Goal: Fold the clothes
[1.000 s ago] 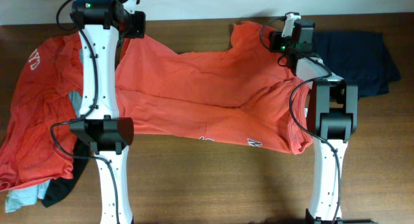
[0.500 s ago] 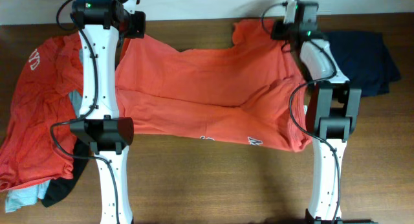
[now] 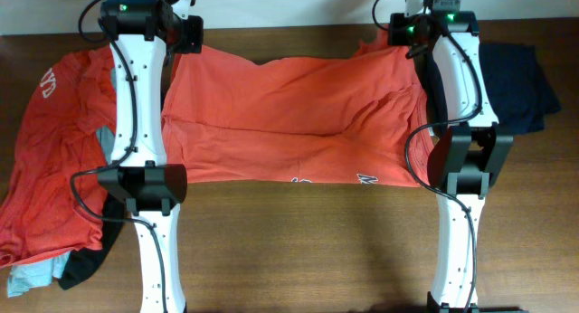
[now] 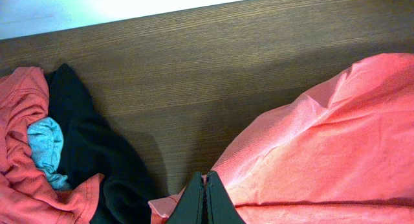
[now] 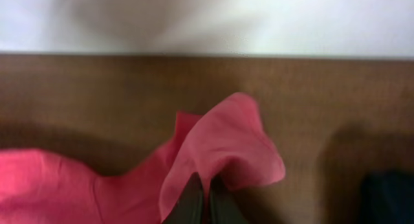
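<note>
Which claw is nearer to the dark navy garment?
The right claw: it grips the orange T-shirt corner just beside the navy garment. The left claw grips the shirt's opposite corner, far away.

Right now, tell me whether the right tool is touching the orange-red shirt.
Touching. The right wrist view shows the right tool clamped on the orange-red shirt.

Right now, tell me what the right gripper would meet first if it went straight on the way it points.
The orange-red T-shirt that the right gripper is shut on bunches just ahead; past it, seemingly only wooden table to its far edge.
</note>
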